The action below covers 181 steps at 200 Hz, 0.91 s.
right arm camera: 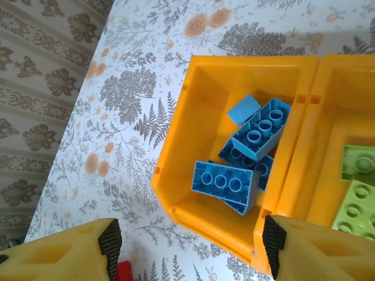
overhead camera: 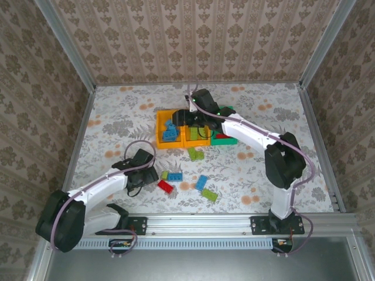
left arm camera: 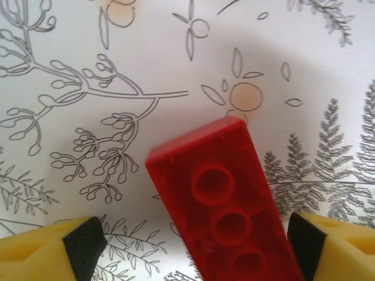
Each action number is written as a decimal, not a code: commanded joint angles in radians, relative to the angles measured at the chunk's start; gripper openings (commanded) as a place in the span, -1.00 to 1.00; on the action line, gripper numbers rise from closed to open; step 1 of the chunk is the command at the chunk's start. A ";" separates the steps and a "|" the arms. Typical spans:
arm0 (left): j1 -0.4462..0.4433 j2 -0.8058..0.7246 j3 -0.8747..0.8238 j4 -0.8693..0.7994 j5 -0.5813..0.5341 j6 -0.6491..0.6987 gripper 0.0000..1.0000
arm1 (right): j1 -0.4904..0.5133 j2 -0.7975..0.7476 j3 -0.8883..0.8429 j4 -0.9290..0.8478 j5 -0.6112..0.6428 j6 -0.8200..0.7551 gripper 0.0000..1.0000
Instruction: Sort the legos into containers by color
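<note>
A red lego (left arm camera: 225,211) lies underside up on the patterned table between the fingers of my left gripper (left arm camera: 196,246), which is open. Its right pad (left arm camera: 304,243) is close to the brick and the left pad stands well off. From above, that gripper (overhead camera: 151,177) sits just left of the red lego (overhead camera: 165,186). My right gripper (right arm camera: 190,240) is open and holds nothing, hovering over the wall between the two orange bins. The left one holds several blue legos (right arm camera: 225,184). The neighbouring orange bin (right arm camera: 328,146) holds lime green legos (right arm camera: 357,193).
A green bin (overhead camera: 225,138) stands right of the two orange ones, partly under the right arm. Loose legos lie on the near table: lime green (overhead camera: 195,153), a green and a blue one together (overhead camera: 171,175), blue (overhead camera: 201,182), lime green (overhead camera: 210,196). Metal rails frame the table.
</note>
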 commanded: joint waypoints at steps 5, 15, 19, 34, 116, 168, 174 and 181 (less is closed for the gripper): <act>0.009 0.053 0.010 0.078 0.015 0.011 0.39 | -0.036 -0.074 -0.079 0.004 0.040 -0.039 0.37; 0.013 0.063 0.014 0.089 0.012 0.024 0.23 | -0.049 -0.094 -0.106 0.001 0.042 -0.043 0.38; 0.015 0.066 0.015 0.092 0.013 0.029 0.17 | -0.053 -0.103 -0.118 -0.001 0.043 -0.045 0.38; 0.019 0.078 0.025 0.110 0.015 0.046 -0.07 | -0.073 -0.141 -0.166 -0.008 0.058 -0.053 0.38; -0.015 0.088 0.229 0.141 -0.004 0.200 -0.51 | -0.238 -0.382 -0.444 -0.064 0.183 -0.109 0.43; -0.117 0.361 0.683 0.161 0.060 0.441 -0.45 | -0.247 -0.504 -0.637 -0.098 0.195 -0.112 0.42; -0.127 0.405 0.743 0.157 0.073 0.467 -0.46 | -0.246 -0.522 -0.665 -0.098 0.199 -0.098 0.42; -0.142 0.456 0.808 0.158 0.088 0.497 -0.45 | -0.246 -0.545 -0.695 -0.097 0.200 -0.083 0.42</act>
